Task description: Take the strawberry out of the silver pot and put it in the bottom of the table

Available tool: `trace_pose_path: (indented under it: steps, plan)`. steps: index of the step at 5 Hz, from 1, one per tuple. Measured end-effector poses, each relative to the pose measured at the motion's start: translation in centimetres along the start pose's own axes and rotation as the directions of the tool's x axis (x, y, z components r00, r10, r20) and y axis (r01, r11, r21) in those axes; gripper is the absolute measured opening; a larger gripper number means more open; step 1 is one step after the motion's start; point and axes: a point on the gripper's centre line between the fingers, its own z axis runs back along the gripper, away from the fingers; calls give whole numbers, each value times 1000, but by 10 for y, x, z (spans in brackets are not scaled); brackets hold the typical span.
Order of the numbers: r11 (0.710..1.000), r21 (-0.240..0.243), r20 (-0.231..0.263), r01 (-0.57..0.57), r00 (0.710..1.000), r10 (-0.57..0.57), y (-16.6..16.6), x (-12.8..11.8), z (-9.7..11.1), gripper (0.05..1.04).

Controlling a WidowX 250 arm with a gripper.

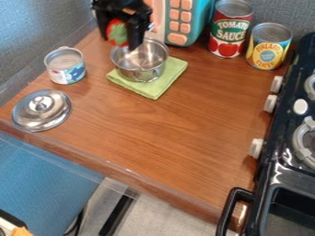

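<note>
Strawberry [117, 33] up in the air, out of the pot [140, 60], held in the tool [119, 40]. Black fingers clasp it from the sides; red flesh and green part both visible between them. Tool hangs down from the top of my view, over the far left part of the surface [184, 120], with the fruit just up and left of the pot's rim as I see it.

Pot: silver, upright, uncovered, standing on a green cloth [154, 91], whose corners poke out around its base. Lid [42, 109] silver, lying knob up on the surface at left, well apart from the pot. Small can [66, 71], blue and white label, upright between lid and pot, nearer the wall.

Far side: teal box [198, 20] with peach buttons, behind the pot. To its right, a tall red can [230, 32], then a shorter yellow can [268, 50] just beside it, both upright. Black stove [263, 184] along the right, pale knobs facing the wood.
</note>
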Motion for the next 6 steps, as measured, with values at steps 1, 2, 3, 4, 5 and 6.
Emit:
trace_pose_path:
  steps: [1,2,3,4,5,6]
  plan:
    - [997,36,-45,62,997,-60,-4,-35,-16,784]
    - [995,71,-94,69,994,-62,3,-64,-40,784]
    - [993,90,-126,74,990,-62,13,-83,-61,784]
    - [991,76,-146,109,984,-97,6,-97,-72,784]
    - [987,39,-148,154,978,-147,-9,-105,-73,784]
    - [985,-2,-125,173,977,-172,-17,-104,-68,784]
